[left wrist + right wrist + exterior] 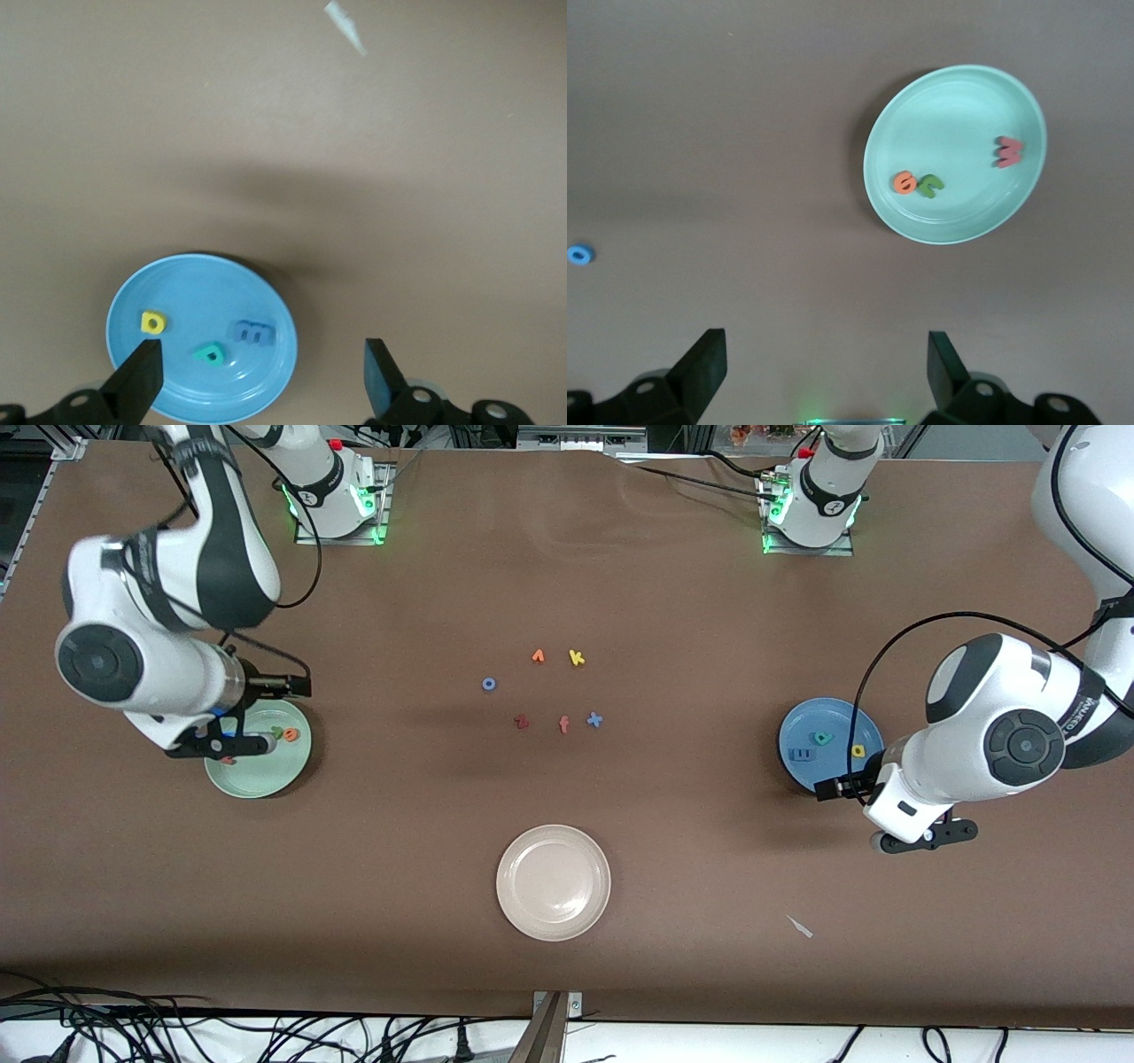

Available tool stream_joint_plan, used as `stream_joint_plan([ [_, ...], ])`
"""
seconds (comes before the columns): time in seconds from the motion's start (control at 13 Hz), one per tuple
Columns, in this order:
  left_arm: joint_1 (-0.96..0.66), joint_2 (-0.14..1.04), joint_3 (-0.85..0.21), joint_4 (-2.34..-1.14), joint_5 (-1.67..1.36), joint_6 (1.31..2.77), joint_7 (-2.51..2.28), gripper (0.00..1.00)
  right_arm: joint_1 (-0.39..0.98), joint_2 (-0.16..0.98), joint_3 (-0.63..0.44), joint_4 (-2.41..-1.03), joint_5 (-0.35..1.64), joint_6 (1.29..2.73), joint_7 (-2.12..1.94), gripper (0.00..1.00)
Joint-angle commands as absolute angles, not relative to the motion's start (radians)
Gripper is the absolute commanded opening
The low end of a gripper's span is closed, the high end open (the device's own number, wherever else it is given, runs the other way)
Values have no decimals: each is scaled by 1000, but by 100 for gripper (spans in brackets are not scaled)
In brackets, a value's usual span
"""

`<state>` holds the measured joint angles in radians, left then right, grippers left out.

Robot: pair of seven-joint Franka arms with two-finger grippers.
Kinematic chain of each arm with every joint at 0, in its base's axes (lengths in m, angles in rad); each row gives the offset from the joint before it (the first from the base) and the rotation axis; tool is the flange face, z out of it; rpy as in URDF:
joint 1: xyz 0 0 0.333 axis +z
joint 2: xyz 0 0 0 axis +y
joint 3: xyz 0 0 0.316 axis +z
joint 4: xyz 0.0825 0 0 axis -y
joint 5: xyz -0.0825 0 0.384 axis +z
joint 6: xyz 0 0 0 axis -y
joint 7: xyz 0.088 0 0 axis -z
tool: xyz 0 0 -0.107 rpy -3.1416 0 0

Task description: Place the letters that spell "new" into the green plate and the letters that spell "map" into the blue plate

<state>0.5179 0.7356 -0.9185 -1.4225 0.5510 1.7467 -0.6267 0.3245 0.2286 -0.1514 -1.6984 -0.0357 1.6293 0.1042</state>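
Observation:
The green plate (266, 775) lies at the right arm's end of the table and holds the green "n" (277, 732), the orange "e" (291, 734) and the salmon "w" (228, 760). My right gripper (221, 746) hangs open and empty, high over that plate. The right wrist view shows the green plate (957, 115) with the "e" (904, 183), "n" (929, 185) and "w" (1007, 151). The blue plate (833, 717) at the left arm's end holds the "m" (801, 755), "p" (823, 738) and "a" (858, 751). My left gripper (926, 837) is open and empty above the plate's edge (204, 292).
A cream-white plate (554, 921) sits near the front camera at mid-table. Loose letters lie in the middle: an orange one (538, 656), yellow "k" (577, 658), blue "o" (489, 684), dark red "z" (521, 722), salmon "f" (563, 724), blue "x" (594, 720). A white scrap (800, 926) lies toward the left arm's end.

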Motion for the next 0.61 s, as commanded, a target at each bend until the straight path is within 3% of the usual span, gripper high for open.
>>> stream_joint_plan([
  [0.0, 329, 744, -765, -1300, 565, 1689, -624, 100, 270, 65, -89, -1770, -74, 1626, 107, 100],
  [0.23, 164, 750, -600, -1192, 543, 1615, -621, 100, 210, -38, -89, -1755, -74, 1617, 103, 100],
  [0.54, 164, 744, -591, -1155, 551, 1551, -554, 99, 167, -58, -92, -1665, -45, 1525, 95, 100],
])
